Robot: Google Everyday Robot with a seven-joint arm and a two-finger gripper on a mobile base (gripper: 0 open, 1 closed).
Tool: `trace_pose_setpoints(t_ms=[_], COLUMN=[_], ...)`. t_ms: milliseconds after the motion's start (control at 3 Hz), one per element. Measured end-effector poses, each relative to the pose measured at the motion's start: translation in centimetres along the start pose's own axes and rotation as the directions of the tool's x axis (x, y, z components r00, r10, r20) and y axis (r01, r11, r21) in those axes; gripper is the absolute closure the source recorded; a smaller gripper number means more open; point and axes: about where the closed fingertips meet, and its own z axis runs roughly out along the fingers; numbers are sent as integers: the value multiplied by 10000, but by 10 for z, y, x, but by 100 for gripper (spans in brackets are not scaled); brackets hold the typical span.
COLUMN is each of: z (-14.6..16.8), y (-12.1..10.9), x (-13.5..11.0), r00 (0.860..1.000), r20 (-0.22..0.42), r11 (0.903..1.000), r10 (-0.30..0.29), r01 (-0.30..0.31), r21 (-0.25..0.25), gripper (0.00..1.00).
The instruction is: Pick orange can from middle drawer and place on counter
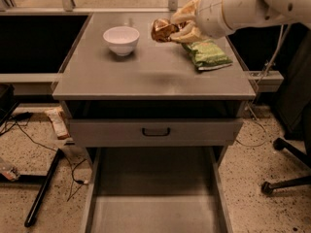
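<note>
The orange can (160, 29) hangs in the robot's hand (172, 28) over the far part of the tabletop (155, 76), between a white bowl (121, 39) on the left and a green chip bag (210, 55) on the right. The hand is clamped on the can from the right, with the white arm (243, 6) reaching in from the far right corner. The can appears to be carried clear of the surface, probably so that it can cross without knocking the bowl or the bag; whether it is upright cannot be told.

The bare gray stretch nearer than the bowl and the bag looks like the easiest spot to set the can down. Near and low in the scene, the middle drawer (155, 203) stands pulled out with its flat floor bare, so the picking step seems done and only the placing remains. Above it sits a shut drawer front (112, 132) with a black handle (155, 131).

Around the cabinet lies a speckled floor (248, 178), with loose cables (29, 135) on the left and a chair base (286, 181) on the right.
</note>
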Motion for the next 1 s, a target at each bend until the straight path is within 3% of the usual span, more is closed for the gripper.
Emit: trace_pose_setpoints(t_ms=[333, 667, 1000], z=[22, 31, 35], y=[6, 29, 67], x=[16, 22, 21], r00=[9962, 9869, 9725], r20=[516, 963, 1330], r11=[9970, 9885, 9713], r10=[697, 1295, 1911], r01=[-679, -1208, -1677], r21=[-364, -913, -1689], gripper=[100, 100, 100])
